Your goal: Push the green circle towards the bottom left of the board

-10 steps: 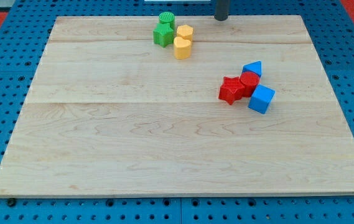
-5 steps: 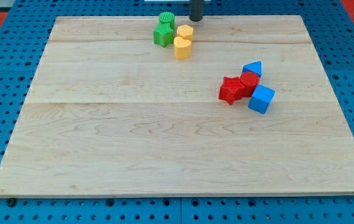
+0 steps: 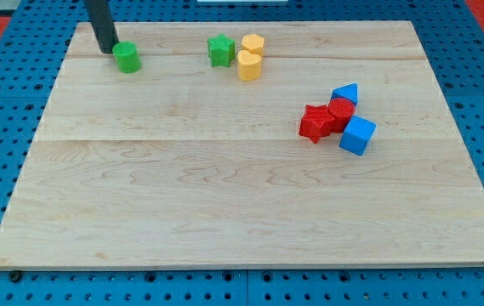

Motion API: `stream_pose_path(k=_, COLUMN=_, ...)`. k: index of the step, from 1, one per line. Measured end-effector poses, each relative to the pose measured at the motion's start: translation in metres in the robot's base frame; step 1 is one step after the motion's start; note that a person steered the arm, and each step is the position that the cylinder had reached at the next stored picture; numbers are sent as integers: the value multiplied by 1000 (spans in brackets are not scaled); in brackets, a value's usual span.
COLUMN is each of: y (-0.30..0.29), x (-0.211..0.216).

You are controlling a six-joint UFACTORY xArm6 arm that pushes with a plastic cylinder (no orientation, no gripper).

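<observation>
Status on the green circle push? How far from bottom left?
Done: the green circle is separated from the green star and the yellow blocks and sits near the board's top left.
In hand: my tip is right beside the circle, on its upper left.
Left: nearly the whole run down to the bottom left corner.

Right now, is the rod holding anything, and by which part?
Nothing is held: the rod cannot grasp. My tip sits right beside the green circle, on its upper-left side; actual contact cannot be told.
</observation>
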State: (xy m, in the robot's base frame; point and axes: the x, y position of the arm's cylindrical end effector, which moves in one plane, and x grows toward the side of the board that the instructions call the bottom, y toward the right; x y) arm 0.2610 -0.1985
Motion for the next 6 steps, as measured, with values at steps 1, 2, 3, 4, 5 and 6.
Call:
stream_pose_path(k=1, y=16, x=-46)
stream_pose_path(k=2, y=30, x=60)
stream_pose_path(k=3, y=23, x=184)
stream_pose_path(k=4, y=18, x=138)
stream_pose_path(k=5, y=-32, x=180)
stream_pose_path(k=6, y=7, x=235)
